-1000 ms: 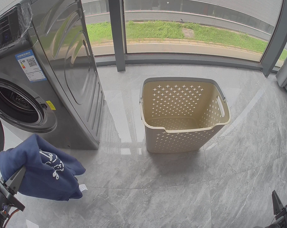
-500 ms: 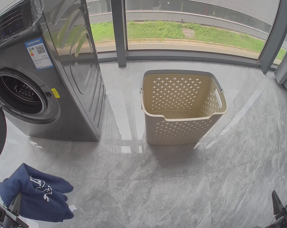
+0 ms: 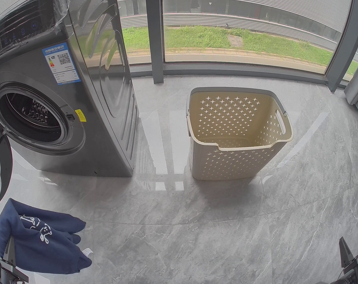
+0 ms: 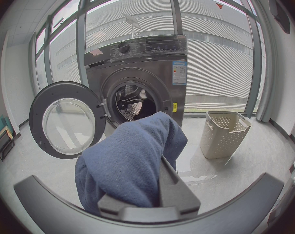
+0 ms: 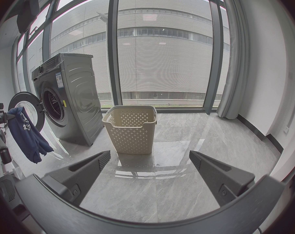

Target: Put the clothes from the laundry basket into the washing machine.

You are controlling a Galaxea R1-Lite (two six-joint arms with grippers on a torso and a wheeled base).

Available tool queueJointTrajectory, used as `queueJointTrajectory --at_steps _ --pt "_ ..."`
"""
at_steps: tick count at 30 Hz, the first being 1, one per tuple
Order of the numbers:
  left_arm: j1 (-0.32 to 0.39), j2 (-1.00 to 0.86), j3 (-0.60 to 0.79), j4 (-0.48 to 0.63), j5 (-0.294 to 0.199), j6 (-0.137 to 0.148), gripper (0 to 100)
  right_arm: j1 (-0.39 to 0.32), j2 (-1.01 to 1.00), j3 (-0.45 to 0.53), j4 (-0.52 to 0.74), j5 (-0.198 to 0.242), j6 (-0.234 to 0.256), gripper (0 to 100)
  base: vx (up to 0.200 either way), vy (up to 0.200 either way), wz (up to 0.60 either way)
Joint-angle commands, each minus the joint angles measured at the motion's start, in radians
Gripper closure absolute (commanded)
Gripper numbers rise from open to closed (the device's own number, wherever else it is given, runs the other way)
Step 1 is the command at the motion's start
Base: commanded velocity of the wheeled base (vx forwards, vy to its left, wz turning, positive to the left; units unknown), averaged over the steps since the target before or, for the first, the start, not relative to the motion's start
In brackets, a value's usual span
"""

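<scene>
Left tool (image 4: 137,186) clamped on navy top (image 4: 128,153), hanging above floor (image 3: 187,237), out in front of washer (image 3: 100,99), well short of drum opening (image 3: 33,117). Door (image 4: 67,121) swung fully out at the far-left edge of head view. Right tool (image 5: 149,156) spread wide, nothing held, low at the right, well apart from basket (image 3: 238,154). Basket upright near window (image 3: 242,20), right of washer, broad strip of floor between washer's side and basket rim, not touching.
</scene>
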Motion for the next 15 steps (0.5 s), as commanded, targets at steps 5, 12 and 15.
queueJointTrajectory --at_steps 5,12,15 --pt "-0.006 -0.011 0.018 0.012 0.040 0.033 100 0.002 -0.016 0.018 0.000 0.001 0.000 0 0.000 0.000 0.00" --pt "-0.032 -0.057 0.018 0.073 -0.153 0.023 100 0.000 -0.016 0.018 0.000 0.000 0.000 0 0.000 0.000 0.00" --pt "-0.031 -0.057 0.018 0.076 -0.137 0.020 100 0.002 -0.016 0.018 0.000 0.000 0.000 0 0.000 0.133 0.00"
